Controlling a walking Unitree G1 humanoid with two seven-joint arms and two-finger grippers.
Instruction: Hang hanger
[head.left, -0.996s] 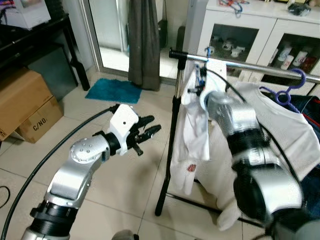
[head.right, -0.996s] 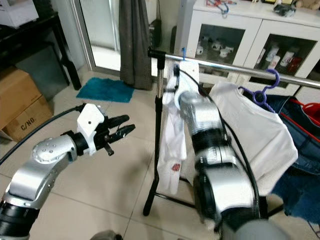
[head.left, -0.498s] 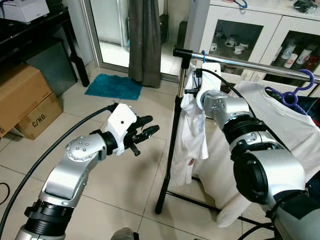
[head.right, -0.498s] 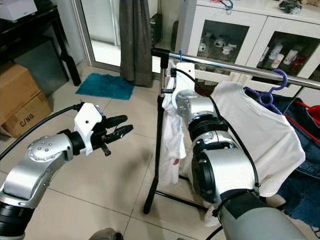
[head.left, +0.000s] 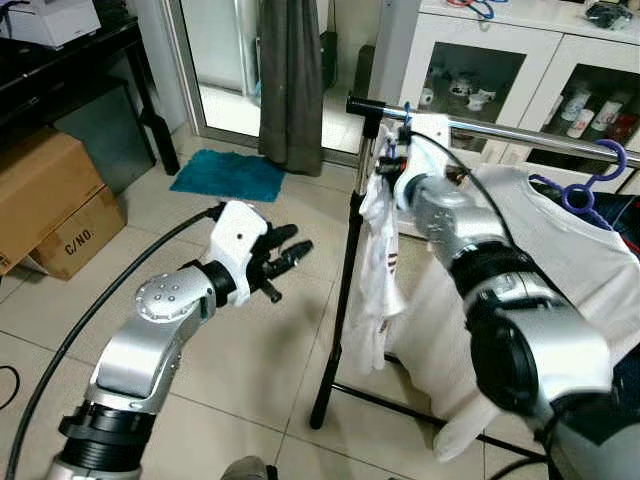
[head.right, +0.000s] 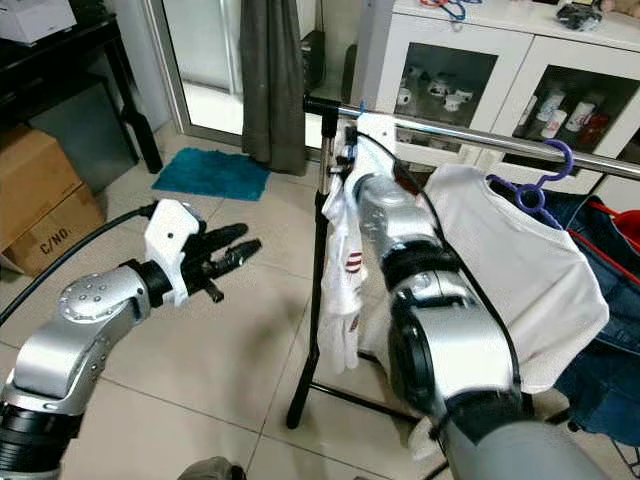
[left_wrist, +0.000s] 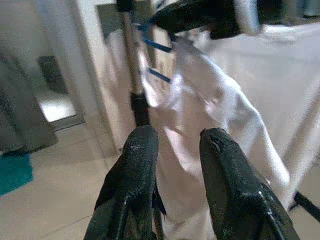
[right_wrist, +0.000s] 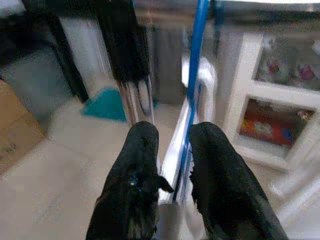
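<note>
A: Status, using the chrome clothes rail (head.left: 520, 132) as reference?

B: Well left of the rail's black upright post (head.left: 346, 260), brown cardboard boxes (head.left: 45, 200) sit on the tile floor. A teal floor mat (head.left: 228, 177) lies behind and left of the post, by a dark grey curtain (head.left: 288, 80).

A: Left arm?

B: Left gripper (head.left: 281, 262) is raised over the floor, left of the post, pointing toward it. Fingers (left_wrist: 131, 190) are parted by a narrow gap, with nothing between them.

A: Hanger?

B: The blue plastic hanger (right_wrist: 192, 75) carrying the small white shirt (head.left: 380, 270) is at the rail's left end, just beside the post. Its hook is up at the bar; I can't tell whether it's seated. The right gripper (right_wrist: 172, 165) has it: the blue stem runs between the two fingers, which are nearly closed on it.

A: Further right?

B: A larger white T-shirt (head.left: 560, 260) hangs from the rail on a purple hanger (head.left: 590, 180). A white glass-door cabinet (head.left: 520, 70) stands behind the rail.
</note>
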